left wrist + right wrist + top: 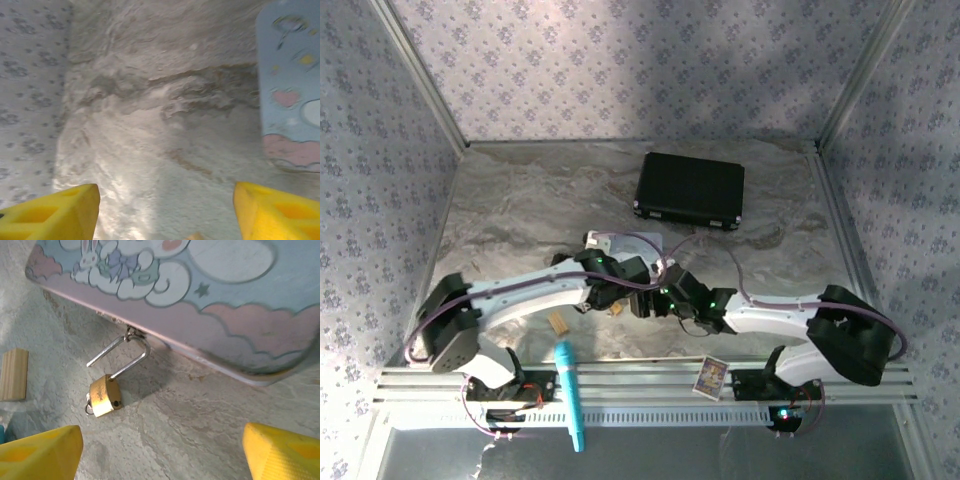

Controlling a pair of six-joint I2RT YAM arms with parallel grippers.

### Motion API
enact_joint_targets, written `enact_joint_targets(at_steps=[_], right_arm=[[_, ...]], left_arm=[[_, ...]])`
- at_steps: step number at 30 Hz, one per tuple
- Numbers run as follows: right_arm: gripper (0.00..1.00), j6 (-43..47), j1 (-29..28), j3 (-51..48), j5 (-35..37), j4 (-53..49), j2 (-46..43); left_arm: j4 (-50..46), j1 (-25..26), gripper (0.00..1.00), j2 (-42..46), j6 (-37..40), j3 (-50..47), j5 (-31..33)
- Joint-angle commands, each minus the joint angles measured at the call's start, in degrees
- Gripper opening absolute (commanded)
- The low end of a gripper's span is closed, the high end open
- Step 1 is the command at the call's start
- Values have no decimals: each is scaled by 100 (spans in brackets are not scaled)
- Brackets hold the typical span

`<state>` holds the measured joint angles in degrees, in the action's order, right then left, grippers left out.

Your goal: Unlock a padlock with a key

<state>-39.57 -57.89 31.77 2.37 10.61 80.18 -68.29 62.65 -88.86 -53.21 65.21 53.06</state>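
Observation:
The small brass padlock (104,396) lies on the marble tabletop with its silver shackle (131,354) swung open. One shackle leg is free, and the bend hangs in the hasp of the pastel bunny tin (200,305). A tiny silvery key (88,408) sticks out at the lock body's lower end. My right gripper (162,432) hovers just in front of the lock, open, with nothing between its yellow fingers (45,452). My left gripper (166,192) is open over bare table beside the tin (290,85). From above, both grippers meet near the padlock (617,310).
A tan wooden block (14,374) lies left of the lock. A black case (690,190) sits at the back. A teal pen (570,395) and a small card (712,376) rest on the front rail. Patterned walls close in the table.

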Motion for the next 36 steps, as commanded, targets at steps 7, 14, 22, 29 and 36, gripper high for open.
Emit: enact_joint_targets(at_steps=[7, 14, 22, 29, 36], right_arm=[[75, -692, -624, 617, 355, 737, 1221], [72, -676, -828, 1107, 554, 624, 1850], [58, -803, -953, 1695, 823, -471, 2416], [39, -1082, -975, 1649, 653, -676, 2577], [16, -1309, -884, 1169, 485, -425, 2241]], left_arm=[[703, -418, 75, 873, 111, -267, -268], [1559, -1041, 80, 1806, 495, -925, -1201], [2120, -1493, 100, 2602, 602, -1518, -1977], [2328, -1649, 100, 2794, 546, -1661, -2271], [2450, -1680, 100, 2926, 659, -1678, -2270]])
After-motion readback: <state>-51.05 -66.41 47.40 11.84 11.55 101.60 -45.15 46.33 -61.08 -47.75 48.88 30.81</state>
